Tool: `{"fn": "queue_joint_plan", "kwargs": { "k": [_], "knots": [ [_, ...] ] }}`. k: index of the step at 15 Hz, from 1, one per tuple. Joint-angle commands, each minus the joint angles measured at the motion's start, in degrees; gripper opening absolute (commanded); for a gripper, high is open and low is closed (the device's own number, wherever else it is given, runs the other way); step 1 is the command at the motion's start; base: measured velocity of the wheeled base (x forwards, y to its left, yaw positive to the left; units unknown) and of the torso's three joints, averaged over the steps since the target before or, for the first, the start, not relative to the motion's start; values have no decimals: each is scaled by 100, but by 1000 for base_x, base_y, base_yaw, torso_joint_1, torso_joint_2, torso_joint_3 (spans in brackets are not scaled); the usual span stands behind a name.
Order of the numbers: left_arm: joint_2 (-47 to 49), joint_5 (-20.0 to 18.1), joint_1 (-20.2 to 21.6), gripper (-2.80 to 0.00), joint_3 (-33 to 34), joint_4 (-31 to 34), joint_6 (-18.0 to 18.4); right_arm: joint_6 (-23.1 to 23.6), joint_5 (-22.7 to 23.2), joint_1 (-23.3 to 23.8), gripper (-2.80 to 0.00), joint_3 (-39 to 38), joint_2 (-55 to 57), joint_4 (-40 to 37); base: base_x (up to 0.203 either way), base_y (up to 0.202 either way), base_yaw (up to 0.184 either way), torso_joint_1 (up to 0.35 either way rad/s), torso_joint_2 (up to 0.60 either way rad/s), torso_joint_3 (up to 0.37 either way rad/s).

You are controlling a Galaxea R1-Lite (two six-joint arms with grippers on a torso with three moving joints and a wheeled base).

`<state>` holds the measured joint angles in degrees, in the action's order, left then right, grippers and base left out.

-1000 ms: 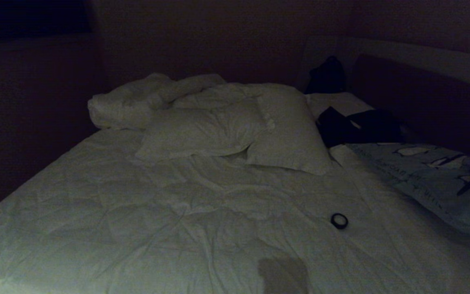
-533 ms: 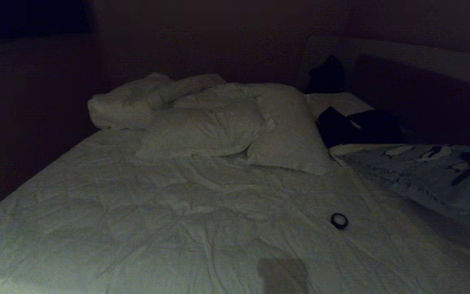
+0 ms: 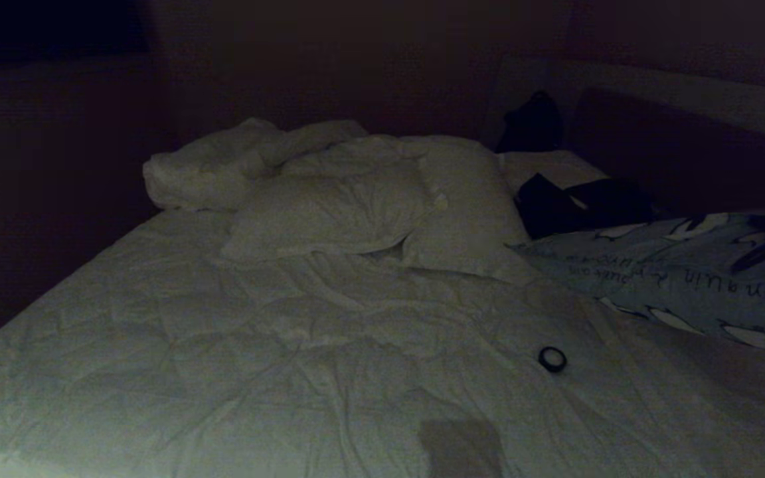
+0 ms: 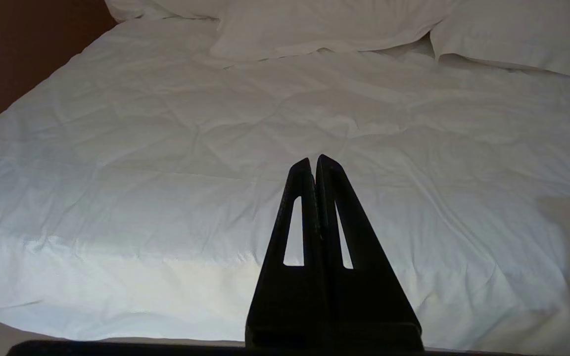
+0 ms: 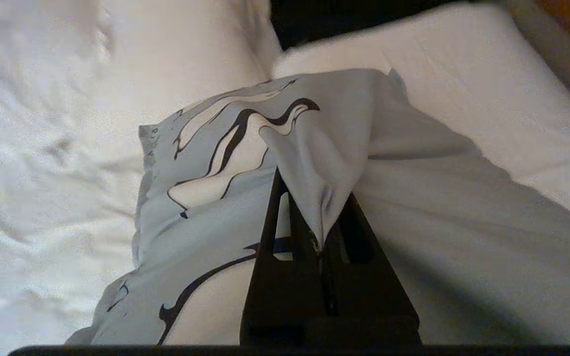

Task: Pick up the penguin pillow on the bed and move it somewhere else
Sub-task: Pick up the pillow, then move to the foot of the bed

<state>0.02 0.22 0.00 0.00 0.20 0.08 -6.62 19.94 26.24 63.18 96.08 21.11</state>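
My right end effector (image 5: 322,232) is clamped on a pinched fold of the penguin pillow (image 3: 681,279). The pillow hangs tilted at the right side of the bed (image 3: 289,345), near the dark headboard (image 3: 675,159), its far corner beside the white pillows (image 3: 382,212). A small black ring (image 3: 552,359) lies on the quilt. My left end effector (image 4: 316,165) is closed, empty, above the bed's near edge.

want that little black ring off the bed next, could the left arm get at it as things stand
Probably yes. The left end effector hangs shut and empty over bare bedding of the bed, and nothing lies around the black ring. The penguin pillow, pinched by the right end effector, sits beyond it.
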Motion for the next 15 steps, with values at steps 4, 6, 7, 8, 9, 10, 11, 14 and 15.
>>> {"fn": "queue_joint_plan", "kwargs": {
  "k": [4, 6, 7, 8, 9, 10, 11, 14, 15],
  "knots": [
    [-2, 4, 0, -280, 9, -3, 1, -217, 18, -206, -280, -217, -868, 19, 0, 0, 0, 0, 0, 0],
    [-2, 4, 0, -280, 9, 6, 19, -217, 18, -287, -280, -244, -945, 16, 0, 0, 0, 0, 0, 0],
    [-2, 4, 0, -280, 9, 6, 10, -217, 18, -304, -280, -257, -969, 16, 0, 0, 0, 0, 0, 0],
    [-2, 4, 0, -280, 9, 6, 1, -217, 18, -329, -280, -297, -978, 24, 0, 0, 0, 0, 0, 0],
    [-2, 4, 0, -280, 9, 6, 1, -217, 18, -330, -280, -297, -977, 24, 0, 0, 0, 0, 0, 0],
    [-2, 4, 0, -280, 9, 6, 1, -217, 18, -339, -280, -297, -959, 24, 0, 0, 0, 0, 0, 0],
    [-2, 4, 0, -280, 9, 6, -8, -217, 18, -339, -280, -297, -951, 24, 0, 0, 0, 0, 0, 0],
    [-2, -5, 0, -280, 9, -3, -8, -214, 18, -339, -280, -297, -926, 24, 0, 0, 0, 0, 0, 0],
    [-2, -5, 0, -280, 9, -3, -28, -208, 18, -338, -280, -297, -916, 24, 0, 0, 0, 0, 0, 0]
  ]
}}
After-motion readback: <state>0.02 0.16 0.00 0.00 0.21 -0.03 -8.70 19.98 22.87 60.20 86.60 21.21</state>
